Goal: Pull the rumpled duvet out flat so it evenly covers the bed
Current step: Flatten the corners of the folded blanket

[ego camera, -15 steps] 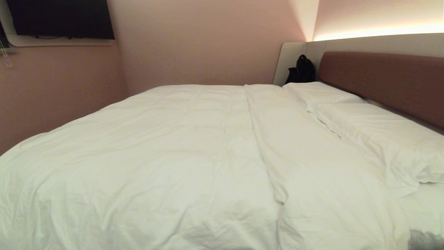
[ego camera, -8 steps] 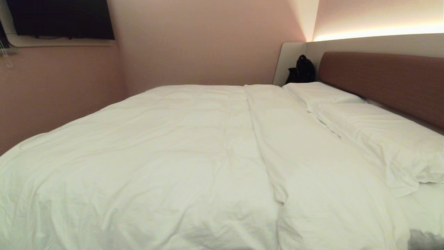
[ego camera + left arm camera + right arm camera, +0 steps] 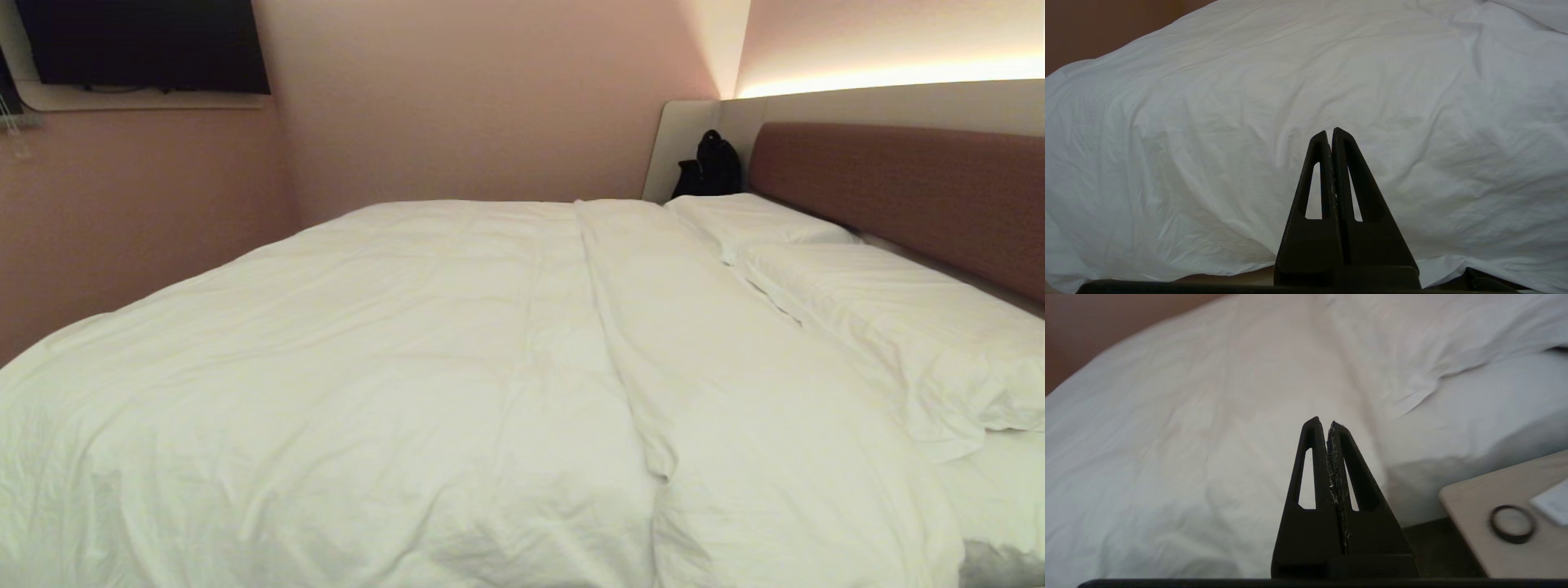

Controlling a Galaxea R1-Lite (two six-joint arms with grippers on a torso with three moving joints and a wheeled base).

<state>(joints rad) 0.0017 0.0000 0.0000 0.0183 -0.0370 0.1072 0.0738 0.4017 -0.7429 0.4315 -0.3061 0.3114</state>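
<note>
Left gripper (image 3: 1331, 131) hangs level, fingers pressed tight together, nothing between them. Right gripper (image 3: 1323, 421) the same: black fingers sealed, empty, pointing forward and slightly down.

- The duvet (image 3: 408, 392) runs off the head view's lower and left edges, so its near hem cannot be seen.
- The near pillow (image 3: 906, 327) is cut by the right edge.
- The side table (image 3: 1506, 522) is cropped and blurred; the dark ring (image 3: 1512, 524) on it cannot be identified.

Right tool (image 3: 1329, 424) pinched closed — above duvet (image 3: 1188, 437).
</note>
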